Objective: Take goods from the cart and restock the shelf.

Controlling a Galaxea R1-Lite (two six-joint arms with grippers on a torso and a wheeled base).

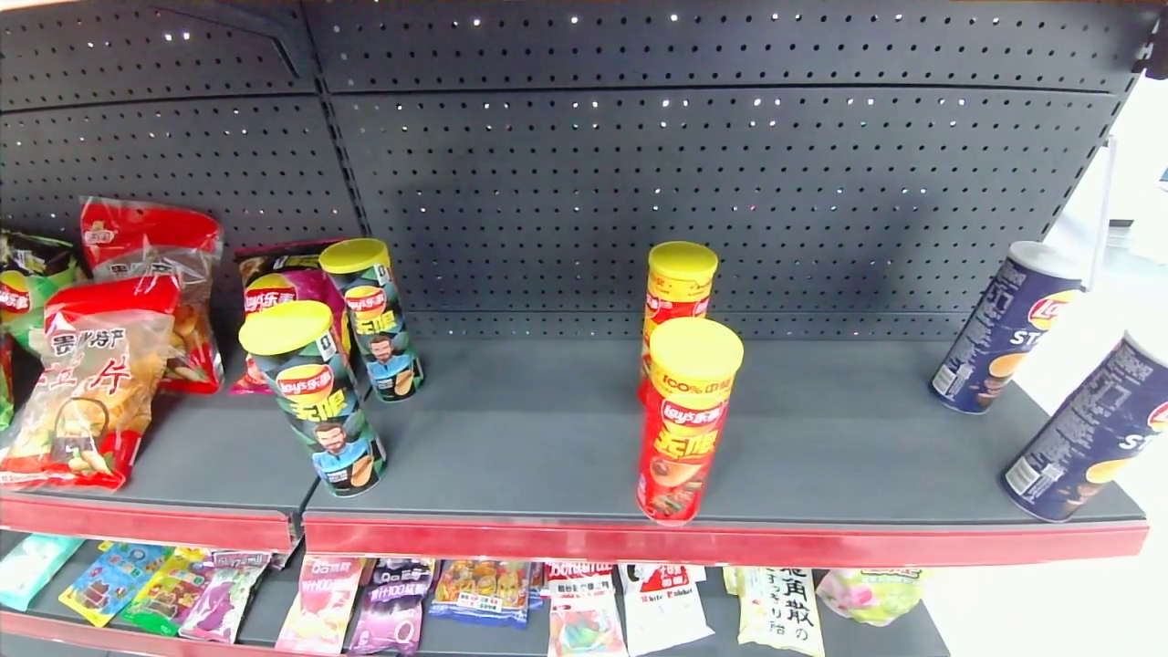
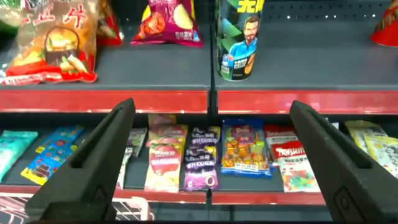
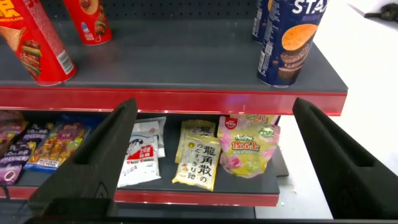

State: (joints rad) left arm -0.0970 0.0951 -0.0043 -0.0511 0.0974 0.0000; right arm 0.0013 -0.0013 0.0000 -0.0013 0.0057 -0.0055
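A: Gripper status?

B: Left gripper [image 2: 211,180] spread wide, nothing between the fingers [image 2: 93,168]. Right gripper [image 3: 211,174] likewise wide apart and empty. Both in front of the shelf [image 1: 730,543], facing its red lip.

A: Facing what exactly?

B: Left one towards the section with the dark cans. Right one towards the blue-can end.

A: Goods location?

B: All on the upper deck. Mid-shelf: front red can [image 1: 689,420] near the lip, rear red can [image 1: 677,287] just behind it, close to the pegboard [image 1: 639,182]. Both upright, with yellow lids.

A: Left side?

B: Front dark can [image 1: 315,401] near the lip, beside the seam between shelf sections. Rear dark can [image 1: 376,321] behind it, slightly towards centre. Both upright, with yellow lids. Purple bag [image 1: 274,292] leaning just behind the pair. Further left, red chip bags [image 1: 87,392] standing one before another.

A: Right side?

B: Blue cans [image 1: 1004,328] at the far right end, one behind the other, the front one near the lip. Well apart from the red pair.

A: Lower tier?

B: Row of snack packets [image 1: 484,593] lying side by side. At the right end, a green-pink pouch [image 3: 249,149] next to a yellow packet [image 3: 199,155].
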